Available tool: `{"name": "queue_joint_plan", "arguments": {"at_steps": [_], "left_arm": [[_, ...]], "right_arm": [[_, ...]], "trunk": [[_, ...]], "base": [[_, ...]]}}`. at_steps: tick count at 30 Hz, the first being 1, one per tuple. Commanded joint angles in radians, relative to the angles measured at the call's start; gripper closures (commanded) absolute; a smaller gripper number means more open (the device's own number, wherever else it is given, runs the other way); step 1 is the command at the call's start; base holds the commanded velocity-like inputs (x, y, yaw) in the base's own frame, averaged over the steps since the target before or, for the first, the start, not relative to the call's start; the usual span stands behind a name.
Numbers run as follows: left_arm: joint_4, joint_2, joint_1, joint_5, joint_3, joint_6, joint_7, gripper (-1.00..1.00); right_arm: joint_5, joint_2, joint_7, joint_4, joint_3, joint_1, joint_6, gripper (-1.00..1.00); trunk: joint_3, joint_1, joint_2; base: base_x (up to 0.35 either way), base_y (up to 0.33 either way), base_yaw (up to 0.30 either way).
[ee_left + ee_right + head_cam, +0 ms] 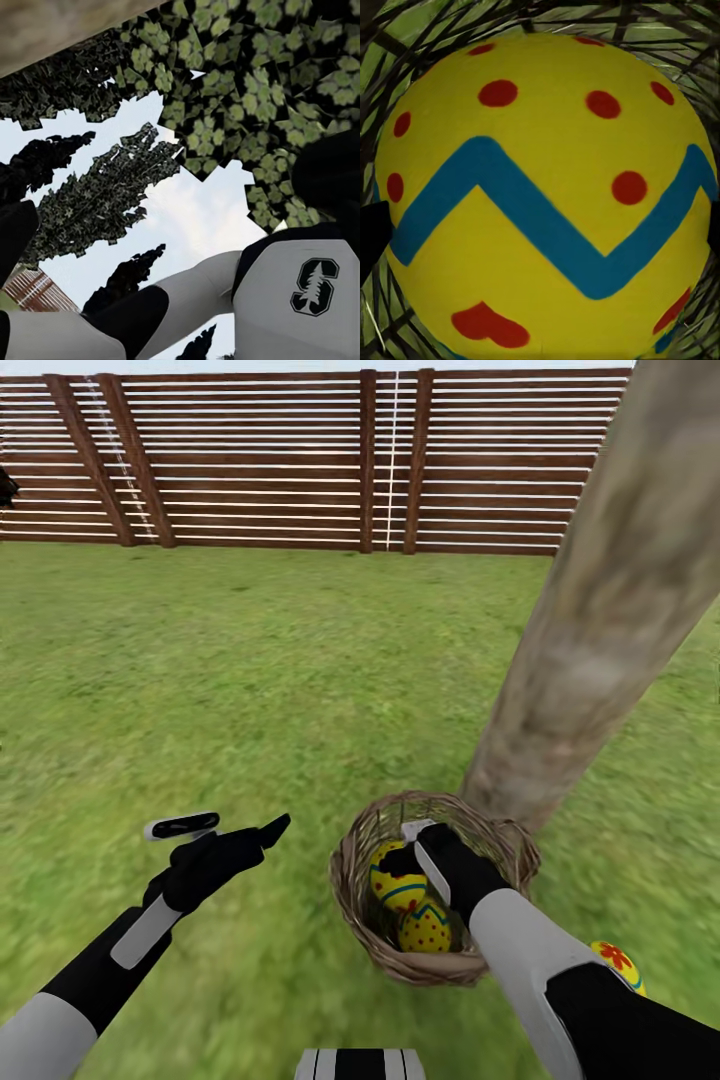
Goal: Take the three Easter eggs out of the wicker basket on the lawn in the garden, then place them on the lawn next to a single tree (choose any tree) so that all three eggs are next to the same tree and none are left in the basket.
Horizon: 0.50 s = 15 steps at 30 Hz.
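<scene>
Head view is showing the right pincer (412, 847) reaching down into the wicker basket (437, 960), which is sitting on the lawn (250, 690) touching the foot of the tree (590, 630) with the pale mottled trunk. Two Easter eggs are lying inside the basket, just beneath and beside the pincer: one with red dots and a blue band (395, 885) and a dotted one (425, 930) nearer the robot. A third egg (620, 963) is lying on the grass outside the basket, behind the right forearm, close to the same tree.

Through the right wrist camera, a yellow egg with a blue zigzag and red dots (547, 195) is looming directly ahead of the pincer, with wicker weave around it. Dark finger edges are showing at either flank of the egg, so the pincer is looking spread wide about it, not yet closed on it.

The left pincer (225, 828) is hovering over bare grass well apart from the basket, holding nothing; whether its fingers are spread or closed cannot be told. Its wrist camera is pointing up at foliage and sky.

From here, the smooth rounded egg is likely to squirt sideways if the fingers close off-centre. The light basket, touching the trunk, could tip or drag if a finger is snagging the weave or rim during the lift.
</scene>
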State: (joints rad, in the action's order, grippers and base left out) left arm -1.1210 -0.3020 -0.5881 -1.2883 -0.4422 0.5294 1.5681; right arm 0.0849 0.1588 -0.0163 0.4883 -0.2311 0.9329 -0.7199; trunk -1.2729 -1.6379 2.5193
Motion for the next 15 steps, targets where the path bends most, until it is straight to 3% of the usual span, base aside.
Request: {"name": "queue_joint_plan", "arguments": {"at_steps": [1,12,15], "left_arm": [[-0.001,-0.002,-0.001,-0.006,-0.004,0.011,0.003,-1.00],[0.001,-0.003,-0.001,-0.005,-0.003,0.012,0.003,-1.00],[0.000,-0.003,-0.001,-0.006,-0.004,0.012,0.003,-1.00]], "right_arm": [[0.009,-0.004,0.003,0.001,-0.005,0.000,-0.004,1.00],[0.003,-0.015,0.006,-0.003,-0.010,0.000,-0.006,1.00],[0.004,-0.042,0.006,-0.003,-0.011,0.000,-0.006,1.00]], "trunk": [[0.003,0.001,0.000],[0.046,0.006,-0.003],[0.057,0.007,-0.003]], "base": [[0.000,0.000,0.000],[0.000,0.000,0.000],[0.000,0.000,0.000]]}}
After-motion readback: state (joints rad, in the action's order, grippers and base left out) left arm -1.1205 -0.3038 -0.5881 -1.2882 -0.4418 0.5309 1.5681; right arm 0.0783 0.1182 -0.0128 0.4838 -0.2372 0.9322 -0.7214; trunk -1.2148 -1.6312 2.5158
